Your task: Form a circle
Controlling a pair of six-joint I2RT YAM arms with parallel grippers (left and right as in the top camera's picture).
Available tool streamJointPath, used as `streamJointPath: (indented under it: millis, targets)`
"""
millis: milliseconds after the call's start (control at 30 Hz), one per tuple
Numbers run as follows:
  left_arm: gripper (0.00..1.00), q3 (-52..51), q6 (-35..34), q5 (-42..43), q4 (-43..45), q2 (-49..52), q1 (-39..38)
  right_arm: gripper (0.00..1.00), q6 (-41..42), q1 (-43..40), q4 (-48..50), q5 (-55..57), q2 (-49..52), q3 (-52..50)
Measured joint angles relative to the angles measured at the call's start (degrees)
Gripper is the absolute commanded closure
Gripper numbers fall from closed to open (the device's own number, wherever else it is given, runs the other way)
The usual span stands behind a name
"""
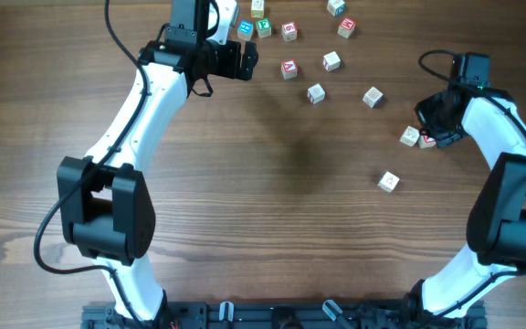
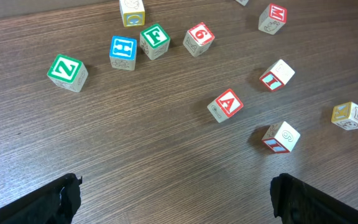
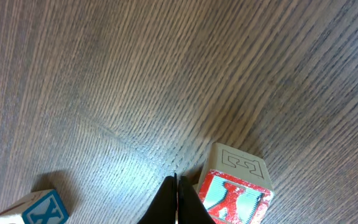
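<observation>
Right fingers [image 3: 165,206] pinched shut, holding nothing, tips low on the surface [image 3: 135,81], just beside a red-lettered cube [image 3: 236,186]. Likely step: nudging that cube into line. Best pushed slowly and square through its middle, or it may spin off; a pale cube [image 1: 410,136] sits close against it and may drag along. Left fingers [image 2: 48,202] spread wide, empty, over the far cluster [image 2: 135,46]. No circle yet: cubes scattered in a loose arc, far middle round to the right side.
</observation>
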Motion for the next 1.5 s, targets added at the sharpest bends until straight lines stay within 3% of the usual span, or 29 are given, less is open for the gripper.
streamJointPath:
  millis: [1267, 1367, 1500]
  targets:
    - [0.0, 0.0, 0.0, 0.0, 0.0, 0.0, 0.0, 0.96, -0.1, 0.0, 1.4, 0.0, 0.0, 0.0]
    - [0.0, 0.0, 0.0, 0.0, 0.0, 0.0, 0.0, 0.96, -4.2, 0.0, 6.4, -0.6, 0.0, 0.2]
    - [0.0, 0.0, 0.0, 0.0, 0.0, 0.0, 0.0, 0.95, -13.9, 0.0, 3.7, -7.3, -0.1, 7.7]
